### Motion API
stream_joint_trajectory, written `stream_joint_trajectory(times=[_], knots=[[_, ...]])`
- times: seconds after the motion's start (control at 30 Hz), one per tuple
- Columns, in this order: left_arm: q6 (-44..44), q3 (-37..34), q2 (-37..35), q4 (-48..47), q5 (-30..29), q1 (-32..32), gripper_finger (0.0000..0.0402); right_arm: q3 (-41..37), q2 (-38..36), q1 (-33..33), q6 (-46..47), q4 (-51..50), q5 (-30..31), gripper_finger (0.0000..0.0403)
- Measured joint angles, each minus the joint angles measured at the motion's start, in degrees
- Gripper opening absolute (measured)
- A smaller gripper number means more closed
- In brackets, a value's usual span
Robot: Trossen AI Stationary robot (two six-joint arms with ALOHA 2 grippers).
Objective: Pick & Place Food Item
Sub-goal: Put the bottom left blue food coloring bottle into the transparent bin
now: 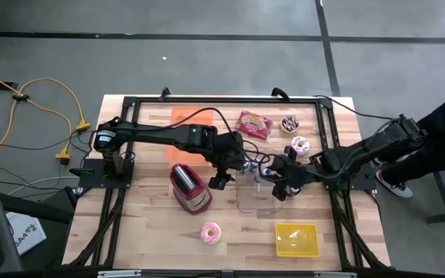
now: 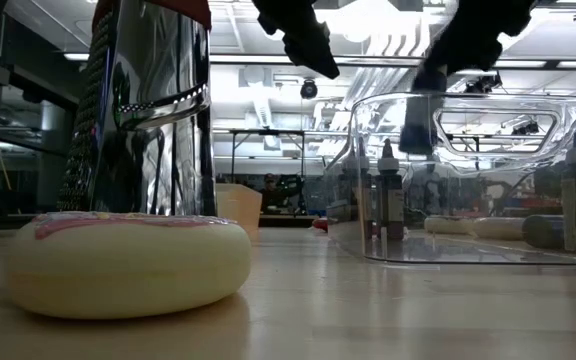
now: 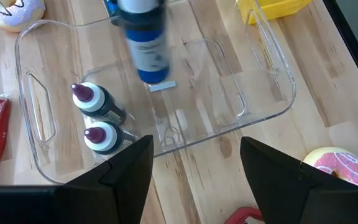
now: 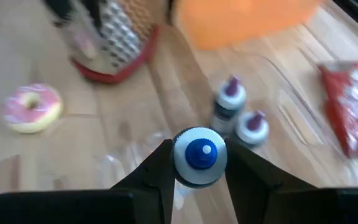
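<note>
While the right tool (image 4: 197, 163) hangs over the clear tray (image 3: 272, 74), clamped on a blue-capped bottle (image 4: 198, 156), the placing step looks underway; next it needs lowering beside the two bottles (image 3: 98, 118) inside. Left tool (image 3: 194, 168) waits nearby, fingers apart.

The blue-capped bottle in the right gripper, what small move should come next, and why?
Probably lower it and let go: the right gripper holds the blue-capped bottle above the clear plastic bin, where two purple-tipped bottles already stand, with bare floor beside them.
</note>
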Motion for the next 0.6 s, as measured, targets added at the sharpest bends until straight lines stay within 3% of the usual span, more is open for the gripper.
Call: stream_joint_trajectory(times=[0.37,0.6], knots=[[0.0,0.0,0.0,0.0,0.0,0.0,0.0234,-0.5,4.0,-1.7,6.9,-4.0,-0.7,0.0104],[0.0,0.0,0.0,0.0,0.0,0.0,0.0234,-0.6,7.5,-3.2,9.2,-4.9,4.2,0.0105]])
